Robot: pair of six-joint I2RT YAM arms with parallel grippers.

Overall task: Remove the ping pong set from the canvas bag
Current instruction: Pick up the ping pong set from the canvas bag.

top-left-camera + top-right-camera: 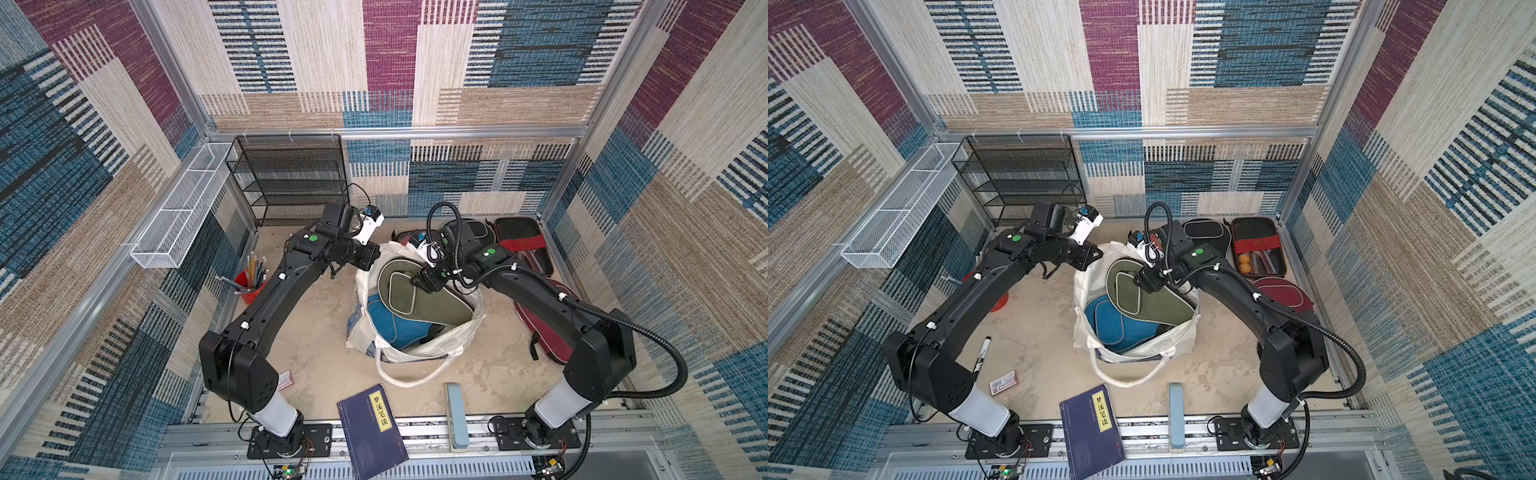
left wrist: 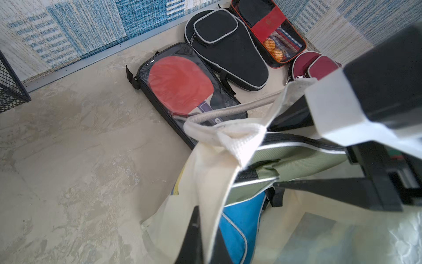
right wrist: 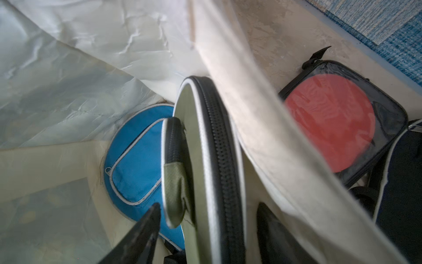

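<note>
The canvas bag (image 1: 451, 340) (image 1: 1081, 299) stands open mid-table. My left gripper (image 2: 206, 242) (image 1: 368, 257) is shut on the bag's far-left rim. Inside it, an olive paddle case (image 1: 432, 303) (image 3: 205, 137) leans over a blue case (image 1: 386, 324) (image 3: 137, 160). My right gripper (image 3: 205, 235) (image 1: 417, 282) is inside the bag, open, one jaw on each side of the olive case's edge. Beyond the bag lie a clear case with a red paddle (image 2: 180, 84), a black case (image 2: 228, 50), a black-red case with orange balls (image 1: 1258, 245) and a maroon case (image 1: 1283, 295).
A dark blue book (image 1: 372, 428) and a grey-blue block (image 1: 457, 415) lie at the front edge. A black mesh shelf (image 1: 291, 178) stands at the back left, beside a white wire basket (image 1: 178, 216) on the wall. A red pencil cup (image 1: 249, 282), marker (image 1: 982, 353) and small box (image 1: 1003, 380) sit left.
</note>
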